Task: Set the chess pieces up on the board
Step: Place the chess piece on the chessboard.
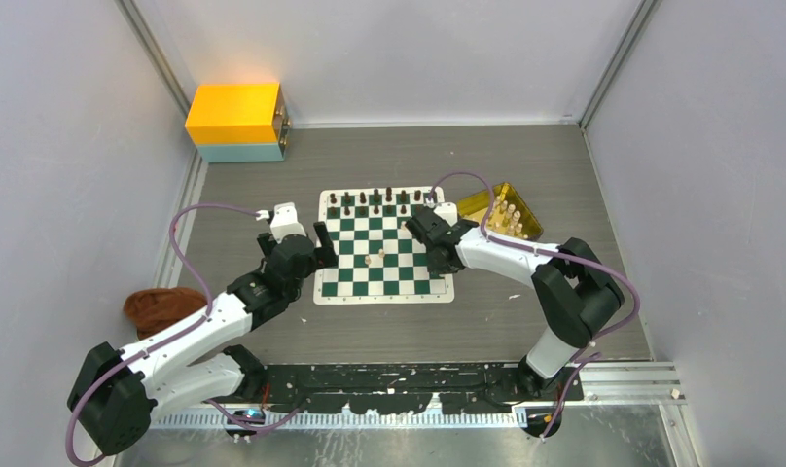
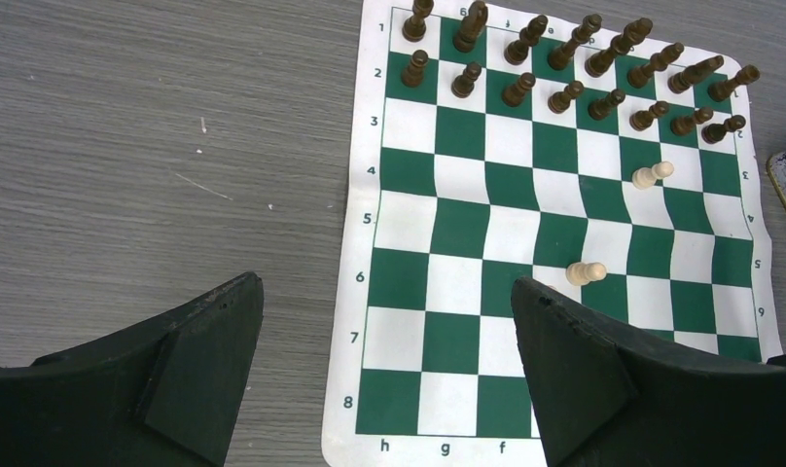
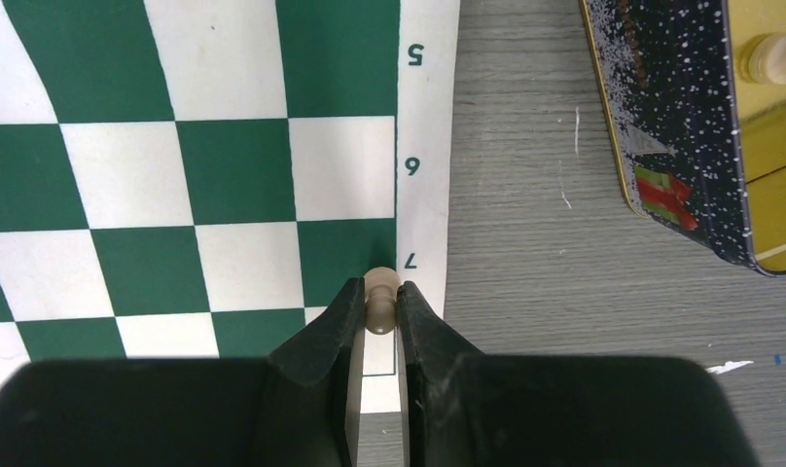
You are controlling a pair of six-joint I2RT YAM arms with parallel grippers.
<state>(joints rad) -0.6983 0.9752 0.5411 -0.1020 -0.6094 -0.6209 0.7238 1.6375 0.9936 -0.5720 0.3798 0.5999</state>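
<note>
The green and white board (image 1: 389, 295) lies mid-table. Dark pieces (image 1: 370, 202) fill its two far rows, also in the left wrist view (image 2: 564, 68). Two pale pawns (image 1: 375, 257) stand near the middle, seen as one pawn (image 2: 653, 174) and another (image 2: 586, 273). My left gripper (image 1: 323, 248) is open and empty over the board's left edge (image 2: 387, 370). My right gripper (image 1: 423, 226) is shut on a pale pawn (image 3: 380, 292) above the board's right edge (image 3: 233, 165), by the number 7.
A gold tray (image 1: 511, 212) with several pale pieces sits right of the board, its dark rim in the right wrist view (image 3: 700, 126). An orange and blue box (image 1: 235, 119) stands far left. A brown cloth (image 1: 160, 306) lies near left.
</note>
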